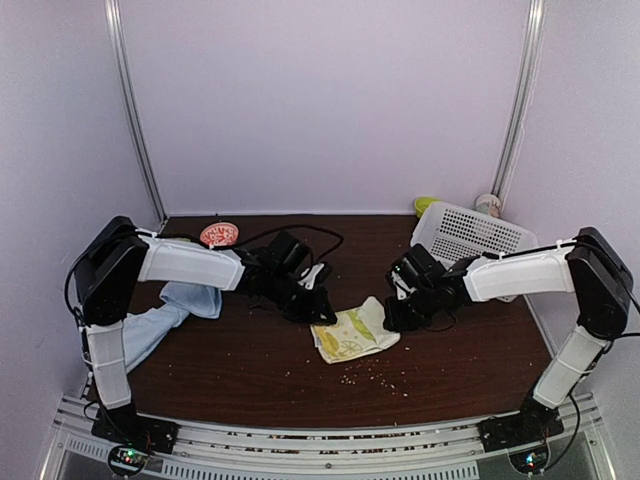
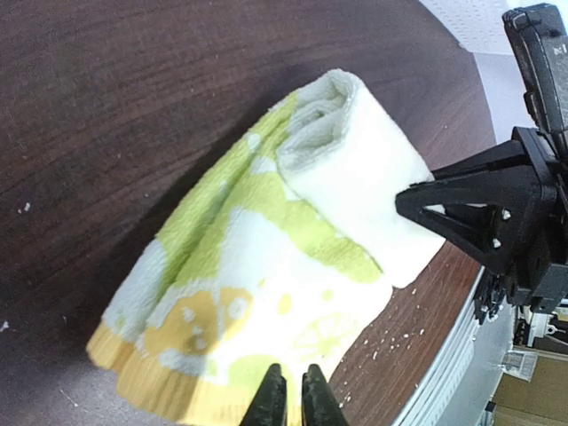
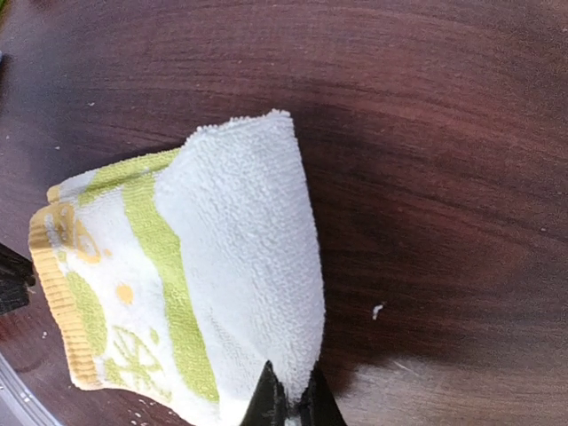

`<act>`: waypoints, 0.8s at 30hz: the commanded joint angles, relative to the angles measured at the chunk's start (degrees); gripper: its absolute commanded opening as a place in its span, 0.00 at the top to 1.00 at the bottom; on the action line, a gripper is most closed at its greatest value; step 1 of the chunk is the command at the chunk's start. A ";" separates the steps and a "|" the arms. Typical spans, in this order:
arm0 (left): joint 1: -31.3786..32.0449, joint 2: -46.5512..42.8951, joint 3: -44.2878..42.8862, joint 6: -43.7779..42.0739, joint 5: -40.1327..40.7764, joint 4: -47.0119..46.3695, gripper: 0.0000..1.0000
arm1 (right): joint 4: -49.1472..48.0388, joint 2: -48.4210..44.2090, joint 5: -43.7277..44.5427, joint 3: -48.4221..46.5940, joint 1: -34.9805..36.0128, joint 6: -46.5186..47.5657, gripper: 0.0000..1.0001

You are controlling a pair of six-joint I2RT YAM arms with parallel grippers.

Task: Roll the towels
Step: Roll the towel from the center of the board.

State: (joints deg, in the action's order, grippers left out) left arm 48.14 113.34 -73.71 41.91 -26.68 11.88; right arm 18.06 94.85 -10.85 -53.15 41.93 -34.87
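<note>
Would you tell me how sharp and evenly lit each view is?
Top external: soft, evenly lit, the green towel small. Left wrist: towel sharp, its white roll nearly washed out, table dark. Right wrist: terry weave crisp, dark shadow right of the towel, pale glare lower right.

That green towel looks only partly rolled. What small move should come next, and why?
Probably the right gripper should turn the roll it pinches a bit more toward the yellow edge. The green towel is only about half rolled; the rest lies unrolled, with the left gripper at that edge.
</note>
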 commanded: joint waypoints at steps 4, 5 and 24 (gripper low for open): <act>-0.15 1.38 0.12 -1.95 3.62 1.12 0.97 | 10.36 1.86 11.96 -5.88 3.61 3.86 1.00; -0.15 1.89 -0.01 -1.95 3.87 1.20 0.97 | 11.06 2.22 13.12 -6.82 4.15 3.77 1.00; 1.58 5.11 1.79 -0.90 3.56 -0.92 1.00 | 16.39 10.86 25.54 -17.17 13.77 -0.36 1.00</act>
State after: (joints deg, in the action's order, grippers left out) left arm 48.97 117.58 -73.10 40.58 -23.16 12.45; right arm 33.85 104.38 12.58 -68.38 54.02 -33.58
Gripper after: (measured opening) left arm 0.002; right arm 0.033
